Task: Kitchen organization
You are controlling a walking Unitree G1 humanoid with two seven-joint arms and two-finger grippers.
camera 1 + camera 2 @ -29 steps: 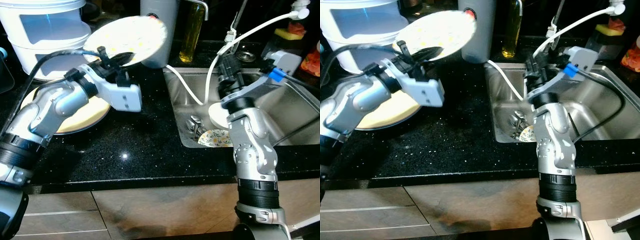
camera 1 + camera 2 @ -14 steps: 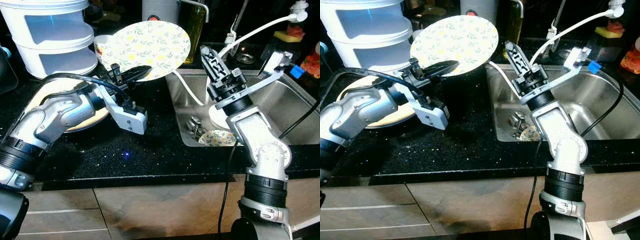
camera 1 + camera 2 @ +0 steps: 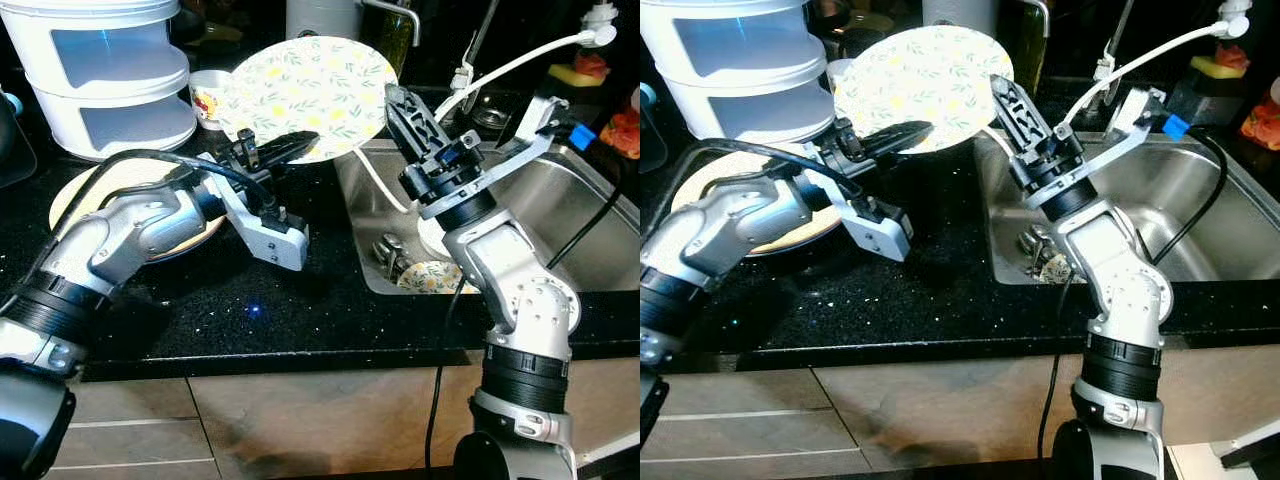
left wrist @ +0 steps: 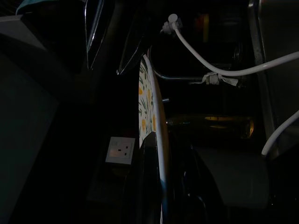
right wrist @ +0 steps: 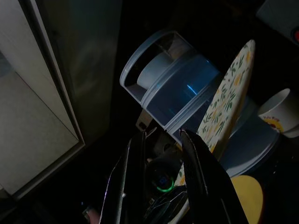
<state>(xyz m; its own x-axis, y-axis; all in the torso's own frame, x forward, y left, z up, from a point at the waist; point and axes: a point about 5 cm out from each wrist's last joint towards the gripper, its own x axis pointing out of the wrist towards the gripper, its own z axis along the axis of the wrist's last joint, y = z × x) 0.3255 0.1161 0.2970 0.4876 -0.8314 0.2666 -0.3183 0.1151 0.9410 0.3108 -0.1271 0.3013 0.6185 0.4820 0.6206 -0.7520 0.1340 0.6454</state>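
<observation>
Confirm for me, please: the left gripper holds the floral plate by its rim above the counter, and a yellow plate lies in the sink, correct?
Not quite. The left gripper does hold the floral plate by its rim, but the yellow plate lies on the black counter beneath the left arm, not in the sink, as the left eye view shows.

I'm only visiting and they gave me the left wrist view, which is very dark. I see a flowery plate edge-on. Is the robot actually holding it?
Observer: Yes. The left gripper is clamped on the lower rim of the floral plate, holding it tilted above the black counter.
Operator: Where is the other arm?
Observer: The right gripper is open beside the plate's right edge, near the sink.
Operator: Any other dishes nearby?
Observer: A yellow plate lies on the counter behind the left arm.
</observation>
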